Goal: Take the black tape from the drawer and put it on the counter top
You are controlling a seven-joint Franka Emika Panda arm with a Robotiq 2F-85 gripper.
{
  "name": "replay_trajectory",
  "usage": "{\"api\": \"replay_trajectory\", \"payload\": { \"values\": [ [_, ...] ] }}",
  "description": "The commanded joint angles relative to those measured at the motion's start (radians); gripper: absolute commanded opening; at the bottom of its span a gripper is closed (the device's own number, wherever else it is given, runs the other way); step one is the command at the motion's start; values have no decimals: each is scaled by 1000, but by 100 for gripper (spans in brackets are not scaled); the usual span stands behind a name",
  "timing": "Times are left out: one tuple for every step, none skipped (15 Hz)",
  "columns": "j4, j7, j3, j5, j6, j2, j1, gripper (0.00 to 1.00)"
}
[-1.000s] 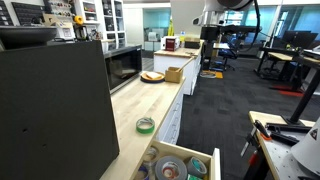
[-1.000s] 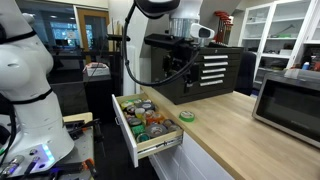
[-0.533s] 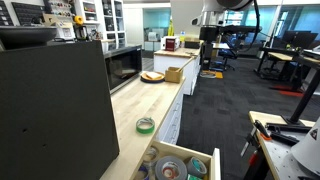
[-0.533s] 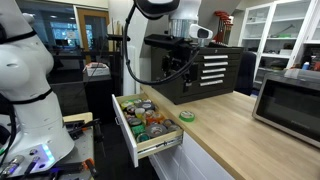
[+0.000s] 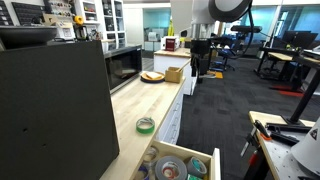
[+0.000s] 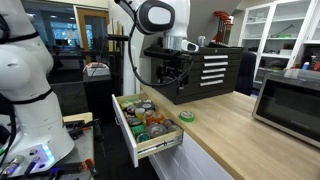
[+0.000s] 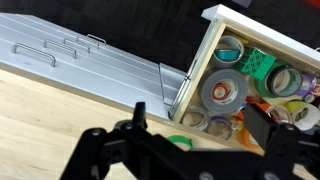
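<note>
1. Drawer is pulled out and packed with rolls. The black tape is likely among them, but I can't single it out. Risk: the wrong roll gets grabbed.
2. Rolls sit tight together, so wide fingers could jam on neighbours or the drawer wall, or drag a second roll out.
3. Gripper hangs at 12 o'clock of the drawer, well above it. In the wrist view its fingers are spread wide, holding and touching nothing.
4. Green tape lies on the counter top at 3 o'clock of the drawer. It's a decoy and could be knocked during placing.
</note>
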Motion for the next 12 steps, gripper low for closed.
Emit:
{"api": "replay_trajectory", "payload": {
  "values": [
    [-26,20,58,-51,68,42,14,100],
    [-27,14,73,-53,73,55,19,100],
    [-28,10,87,-53,77,68,23,100],
    [-27,2,100,-56,71,78,28,100],
    [-23,-5,110,-58,62,85,29,100],
    [-16,0,104,-36,43,78,18,100],
    [-16,0,112,-39,43,87,22,100],
    [-16,0,117,-39,43,91,24,100],
    [-16,0,118,-40,43,91,24,100],
    [-16,-1,118,-41,43,91,24,100],
    [-16,-1,117,-41,43,91,24,100],
    [-16,-1,117,-42,43,91,24,100]
  ]
}}
